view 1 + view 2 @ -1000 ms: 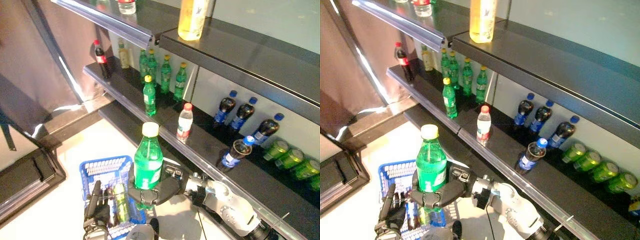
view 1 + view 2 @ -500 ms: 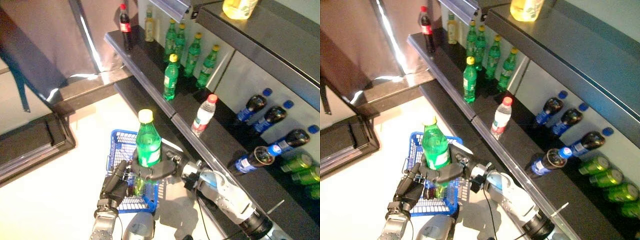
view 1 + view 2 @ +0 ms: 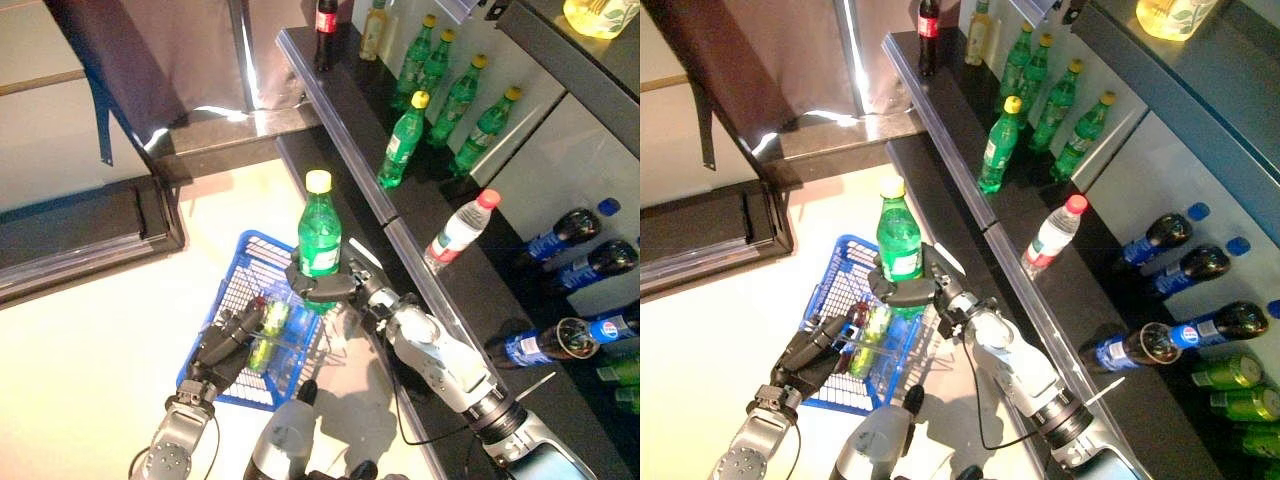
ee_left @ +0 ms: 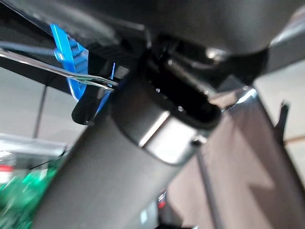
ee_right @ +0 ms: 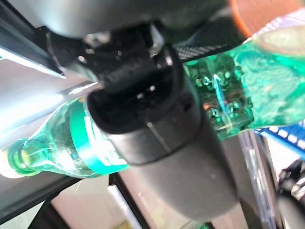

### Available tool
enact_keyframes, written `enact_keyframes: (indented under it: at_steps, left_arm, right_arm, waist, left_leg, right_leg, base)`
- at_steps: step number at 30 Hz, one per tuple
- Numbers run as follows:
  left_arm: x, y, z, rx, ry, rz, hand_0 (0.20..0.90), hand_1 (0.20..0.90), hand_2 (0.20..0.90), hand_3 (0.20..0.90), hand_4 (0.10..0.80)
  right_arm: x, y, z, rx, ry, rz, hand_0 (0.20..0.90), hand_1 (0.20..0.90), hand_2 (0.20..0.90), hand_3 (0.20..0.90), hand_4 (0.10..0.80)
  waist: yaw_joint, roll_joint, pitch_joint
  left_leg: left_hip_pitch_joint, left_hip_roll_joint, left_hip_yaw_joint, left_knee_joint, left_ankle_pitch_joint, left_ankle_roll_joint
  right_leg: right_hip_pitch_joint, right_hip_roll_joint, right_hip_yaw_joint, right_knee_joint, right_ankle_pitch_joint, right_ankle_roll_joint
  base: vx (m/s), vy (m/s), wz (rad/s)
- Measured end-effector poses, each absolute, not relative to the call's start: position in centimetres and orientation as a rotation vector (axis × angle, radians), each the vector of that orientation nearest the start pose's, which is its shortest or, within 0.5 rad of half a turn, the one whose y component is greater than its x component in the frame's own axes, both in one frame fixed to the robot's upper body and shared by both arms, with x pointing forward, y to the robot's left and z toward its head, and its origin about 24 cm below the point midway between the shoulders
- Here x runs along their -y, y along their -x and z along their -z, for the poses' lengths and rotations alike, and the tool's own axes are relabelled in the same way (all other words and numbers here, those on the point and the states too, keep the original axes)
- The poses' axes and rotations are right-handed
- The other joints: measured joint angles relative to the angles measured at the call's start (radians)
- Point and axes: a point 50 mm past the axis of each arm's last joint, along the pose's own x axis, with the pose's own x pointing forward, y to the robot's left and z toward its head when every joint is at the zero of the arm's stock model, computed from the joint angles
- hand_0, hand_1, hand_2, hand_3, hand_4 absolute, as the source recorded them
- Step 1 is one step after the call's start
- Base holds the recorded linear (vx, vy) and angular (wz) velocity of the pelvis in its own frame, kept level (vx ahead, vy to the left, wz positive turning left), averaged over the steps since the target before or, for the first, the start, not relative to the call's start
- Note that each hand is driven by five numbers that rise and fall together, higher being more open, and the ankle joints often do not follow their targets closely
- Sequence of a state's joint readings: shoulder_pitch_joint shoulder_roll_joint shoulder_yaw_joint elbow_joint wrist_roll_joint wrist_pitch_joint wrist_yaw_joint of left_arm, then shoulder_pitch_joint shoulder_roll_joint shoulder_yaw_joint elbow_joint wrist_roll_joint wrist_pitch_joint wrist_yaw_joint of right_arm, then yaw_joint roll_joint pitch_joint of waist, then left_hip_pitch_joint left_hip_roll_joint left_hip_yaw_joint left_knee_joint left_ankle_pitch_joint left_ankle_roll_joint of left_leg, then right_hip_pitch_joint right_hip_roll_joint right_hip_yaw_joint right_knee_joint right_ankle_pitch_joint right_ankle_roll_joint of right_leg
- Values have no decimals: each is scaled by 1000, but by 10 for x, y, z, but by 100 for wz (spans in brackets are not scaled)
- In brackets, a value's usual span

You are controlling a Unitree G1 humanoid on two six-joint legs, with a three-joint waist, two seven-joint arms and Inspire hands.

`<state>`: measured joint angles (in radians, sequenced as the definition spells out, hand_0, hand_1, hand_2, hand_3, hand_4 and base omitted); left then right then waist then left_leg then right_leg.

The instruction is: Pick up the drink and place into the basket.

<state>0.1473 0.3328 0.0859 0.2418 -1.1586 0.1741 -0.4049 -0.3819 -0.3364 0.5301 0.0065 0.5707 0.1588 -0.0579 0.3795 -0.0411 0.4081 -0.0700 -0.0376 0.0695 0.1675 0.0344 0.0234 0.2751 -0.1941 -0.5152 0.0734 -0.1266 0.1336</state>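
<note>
One green drink bottle (image 3: 319,240) with a yellow cap stands upright in our right hand (image 3: 325,291), whose dark fingers are wrapped round its lower body just under the label; our right wrist view shows the same bottle pressed against the hand's bulk. We hold it over the far edge of the blue basket (image 3: 232,312), on the side nearest the shelving, its base about level with the basket's rim and not resting inside. Our left hand (image 3: 231,338) sits at the basket's near side with its fingers curled over the rim or handle, gripping it; our left wrist view shows only a blue plastic piece and a thin wire close against the hand, so we read the grip from the head views. Inside the basket lies a smaller greenish bottle (image 3: 266,333), tilted on its side, close to our left fingers. Beside us runs a dark shelf (image 3: 345,150) carrying several more green bottles with yellow caps (image 3: 403,142), a clear bottle with a red cap (image 3: 459,230), a dark cola bottle with a red cap (image 3: 326,17) at the far end, and dark bottles with blue caps (image 3: 552,340) standing farther along. A yellow container (image 3: 602,14) rests on the shelf above.
</note>
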Motion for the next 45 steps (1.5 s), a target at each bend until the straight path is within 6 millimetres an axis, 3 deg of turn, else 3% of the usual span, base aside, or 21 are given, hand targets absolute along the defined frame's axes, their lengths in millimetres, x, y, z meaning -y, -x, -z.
enact_keyframes:
  at_steps: [7, 14, 22, 30, 39, 45]
  left_arm:
    - [-226, -204, 6, -257, 822, 257, 300, 300, 300, 200, 100]
    - [-219, -205, -14, -234, 772, 396, 300, 300, 300, 200, 100]
    - [-214, -202, -36, -181, 722, 539, 300, 300, 300, 200, 100]
    - [-209, -201, -58, -105, 754, 640, 300, 300, 300, 200, 100]
    - [-206, -201, -65, -108, 770, 687, 300, 300, 300, 200, 100]
    - [-187, -211, -74, -143, 740, 813, 300, 300, 300, 200, 100]
  right_arm:
    - [71, -291, -70, -123, -75, -490, 300, 300, 300, 200, 100]
    - [72, -294, -50, -200, -83, -428, 300, 300, 300, 200, 100]
    - [71, -293, -19, -326, -97, -330, 300, 300, 300, 200, 100]
    - [73, -290, 5, -425, -114, -263, 300, 300, 300, 200, 100]
    - [59, -289, 15, -522, -306, -245, 300, 300, 300, 200, 100]
    - [55, -298, 19, -651, -452, -209, 300, 300, 300, 200, 100]
  waist:
    - [11, 20, 14]
    - [62, 33, 21]
    - [94, 39, 24]
    - [118, 54, 33]
    - [143, 56, 33]
    - [174, 56, 34]
  left_leg:
    - [-3, -15, -6, 24, -9, 13]
    - [-1, -38, -34, 48, -18, 26]
    - [-1, -60, -66, 77, -28, 27]
    - [-20, -64, -76, 98, -31, 26]
    - [-58, -69, -90, 112, -33, 22]
    - [-74, -75, -108, 123, -36, 17]
  right_leg:
    - [-3, -26, -4, 53, -18, 7]
    - [4, -53, -32, 107, -55, 17]
    - [13, -83, -78, 177, -98, 18]
    - [-19, -105, -83, 253, -137, 17]
    - [-55, -113, -97, 280, -157, 23]
    - [-62, -117, -115, 297, -172, 20]
  base:
    - [59, 33, 6]
    - [70, 38, 14]
    - [52, 38, 14]
    - [21, 32, 4]
    - [0, 34, 5]
    - [-6, 5, 9]
